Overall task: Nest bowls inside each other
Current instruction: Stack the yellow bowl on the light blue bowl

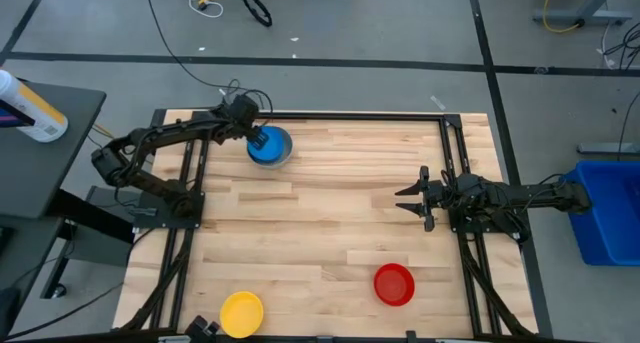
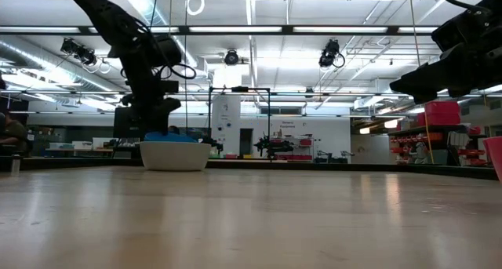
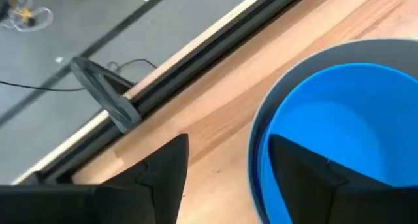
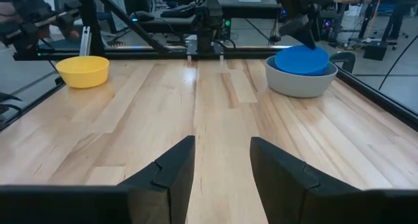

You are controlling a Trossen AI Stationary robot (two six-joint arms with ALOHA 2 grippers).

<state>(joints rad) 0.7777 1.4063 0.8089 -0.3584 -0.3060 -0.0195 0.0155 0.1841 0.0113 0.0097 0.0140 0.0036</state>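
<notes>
Left arm: it reaches from the left side to the far left part of the table point(image 1: 330, 173).
Left gripper point(image 1: 258, 137): it is right at the blue bowl. Its fingers point(image 3: 307, 178) are apart. One finger is inside the bowl and one is outside the rim, and nothing is squeezed between them.
Blue bowl point(image 1: 268, 145): it sits inside the grey bowl point(image 3: 261, 132). In the wrist view the blue rim lies just inside the grey rim.
Grey bowl: it stands flat on the wood near the far edge, close to the black rail point(image 3: 196, 61).
Yellow bowl point(image 1: 241, 313): it sits alone at the near edge, left of the middle, well apart from the stacked pair.
Red bowl point(image 1: 394, 284): it sits alone near the front, right of the middle, well apart from the yellow bowl.
Right arm: it waits at the right side of the table.
Right gripper point(image 1: 412, 198): it hangs over bare wood, well apart from every bowl. Its fingers point(image 4: 163, 172) are apart and hold nothing.
Blue bin point(image 1: 608, 211): it stands on the floor past the right side of the table.
</notes>
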